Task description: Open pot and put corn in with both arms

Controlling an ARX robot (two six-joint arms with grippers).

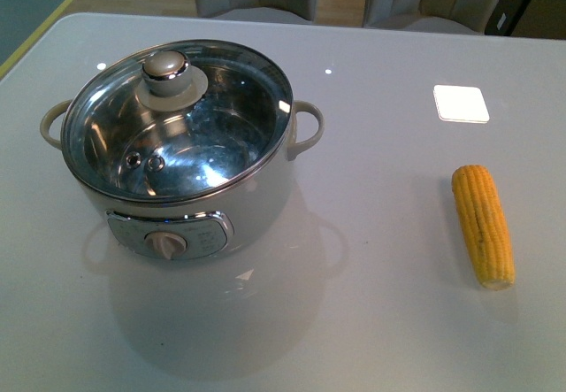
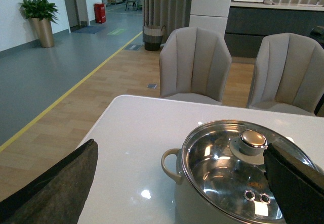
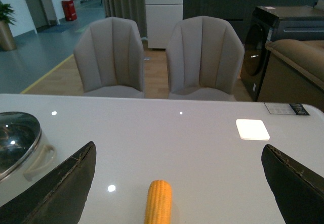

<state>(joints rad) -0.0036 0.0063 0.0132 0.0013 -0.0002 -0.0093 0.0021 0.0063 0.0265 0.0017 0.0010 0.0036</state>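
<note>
With the left hand (image 2: 179,148) and right hand (image 3: 178,148) gaping empty, the stiff, light corn (image 1: 483,226) lies well right of the pot (image 1: 265,199), probably best pinched mid-cob, the fragile glass lid (image 1: 212,140) by its knob (image 1: 166,66).

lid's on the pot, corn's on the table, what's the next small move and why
Probably lower the open left claw onto the lid knob and close on it. The glass lid covers the pot, so the corn lying on the table cannot go in yet, and the knob shows just ahead of that claw. The right claw, open, faces the corn.
</note>
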